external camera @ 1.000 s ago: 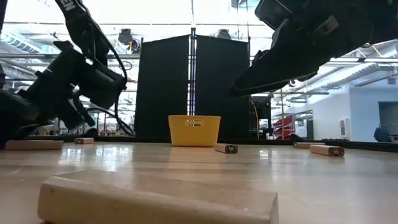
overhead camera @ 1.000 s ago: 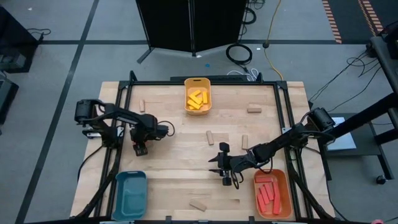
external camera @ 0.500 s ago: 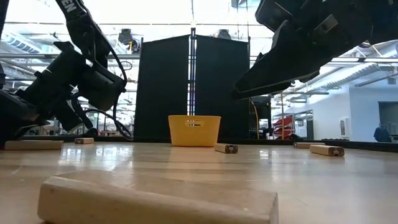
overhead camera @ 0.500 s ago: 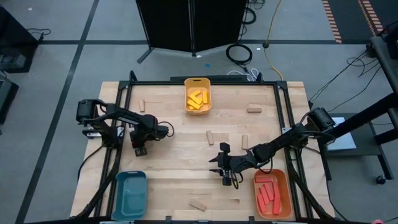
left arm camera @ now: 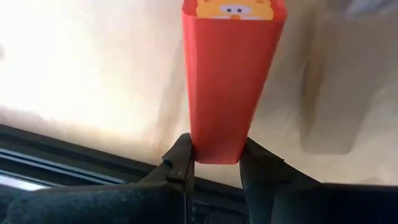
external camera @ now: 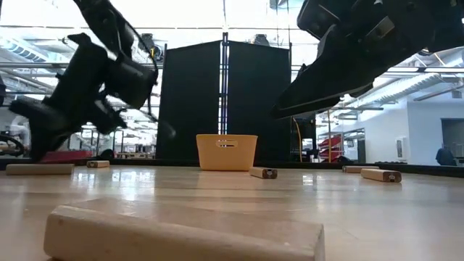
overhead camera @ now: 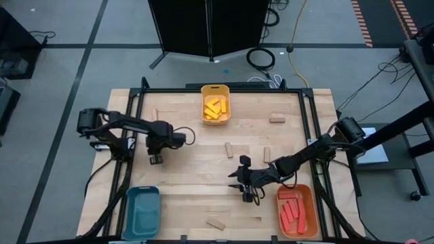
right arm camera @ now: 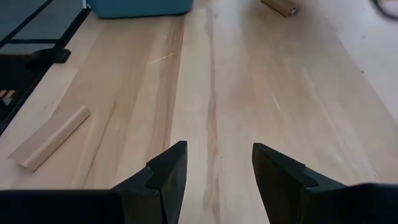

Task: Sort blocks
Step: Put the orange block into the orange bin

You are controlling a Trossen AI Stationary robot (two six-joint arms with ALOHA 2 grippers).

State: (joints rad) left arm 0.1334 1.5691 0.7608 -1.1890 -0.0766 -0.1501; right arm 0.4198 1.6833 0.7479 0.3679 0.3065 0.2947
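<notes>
- Left gripper [overhead camera: 155,160] has shifted toward the far edge of the worktop [overhead camera: 190,176] and lifted off it; low view shows that arm raised and tilted, where before it sat lower.
- Its jaws are now clamped on a red block [left arm camera: 233,81], gripped at one end, block sticking out ahead of the fingers [left arm camera: 180,165]. A cartoon face shows on the block's far end.
- Right gripper [overhead camera: 247,197] hasn't moved: hovers over the near-right part of the worktop, just beside the orange tray [overhead camera: 311,196], jaws apart, nothing between them.
- Progress, judged from the layout: well along.
  - yellow tray [overhead camera: 203,91] at the far edge holds several yellow blocks [overhead camera: 215,108].
  - Orange tray at the near-right corner holds a few red blocks [overhead camera: 291,210].
  - teal tray [overhead camera: 142,210] at the near-left corner looks empty.
- Left to do:
  - Held red block belongs across the worktop in the orange tray, probably a handover or a long reach.
  - Tan blocks are loose: one near the far-left corner [overhead camera: 154,113], one near the far-right corner [overhead camera: 276,118], two mid-worktop [overhead camera: 229,149], one at the near edge [overhead camera: 216,223]. Presumably for the teal tray.
- No yellow blocks visible loose on the worktop.
</notes>
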